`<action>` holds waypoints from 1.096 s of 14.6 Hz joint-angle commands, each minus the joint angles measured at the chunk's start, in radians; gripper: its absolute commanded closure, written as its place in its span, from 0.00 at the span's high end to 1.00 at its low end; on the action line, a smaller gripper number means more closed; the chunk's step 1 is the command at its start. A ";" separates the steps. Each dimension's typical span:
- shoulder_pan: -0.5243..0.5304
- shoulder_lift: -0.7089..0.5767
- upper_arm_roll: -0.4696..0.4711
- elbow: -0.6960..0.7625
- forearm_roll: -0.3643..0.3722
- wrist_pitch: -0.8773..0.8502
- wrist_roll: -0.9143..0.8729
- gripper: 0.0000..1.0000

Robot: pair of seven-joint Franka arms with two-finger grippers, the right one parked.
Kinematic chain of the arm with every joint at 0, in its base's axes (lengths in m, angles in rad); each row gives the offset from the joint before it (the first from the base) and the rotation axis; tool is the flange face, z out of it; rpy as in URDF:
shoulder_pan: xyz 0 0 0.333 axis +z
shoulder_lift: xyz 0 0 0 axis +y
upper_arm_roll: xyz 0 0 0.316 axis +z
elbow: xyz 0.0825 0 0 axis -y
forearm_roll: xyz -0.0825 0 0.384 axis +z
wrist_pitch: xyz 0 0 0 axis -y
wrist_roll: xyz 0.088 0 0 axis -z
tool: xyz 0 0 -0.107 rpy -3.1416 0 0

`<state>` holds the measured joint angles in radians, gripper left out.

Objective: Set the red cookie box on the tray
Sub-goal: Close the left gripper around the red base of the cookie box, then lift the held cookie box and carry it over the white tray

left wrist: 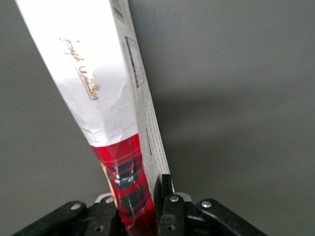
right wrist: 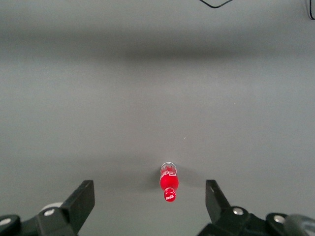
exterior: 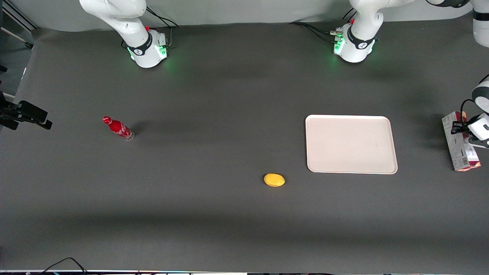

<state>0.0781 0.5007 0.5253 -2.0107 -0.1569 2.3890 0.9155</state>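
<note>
The dark tabletop [exterior: 229, 95] fills the front view, and the tray [exterior: 350, 144] lies bare on it, nothing loaded yet. Out at three o'clock from the tray, toward the working arm's end, hangs the red cookie box [exterior: 459, 144], well apart from the tray. The gripper [left wrist: 142, 206] is clamped on the box's plaid end, a finger on each side. Looks like the lift is done; next comes a carry toward nine o'clock. Small stuff: a yellow object [exterior: 274, 180], a red bottle [exterior: 118, 128].
</note>
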 commanded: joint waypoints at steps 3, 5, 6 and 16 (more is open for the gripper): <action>-0.038 -0.140 -0.013 0.341 -0.004 -0.497 -0.169 0.00; -0.044 -0.175 -0.068 0.455 0.014 -0.673 -0.268 0.00; -0.049 -0.204 -0.109 0.478 0.043 -0.724 -0.327 0.00; -0.044 -0.498 -0.418 -0.156 0.215 -0.449 -0.627 0.00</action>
<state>0.0239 0.0993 0.1063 -1.8806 0.0357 1.7203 0.2980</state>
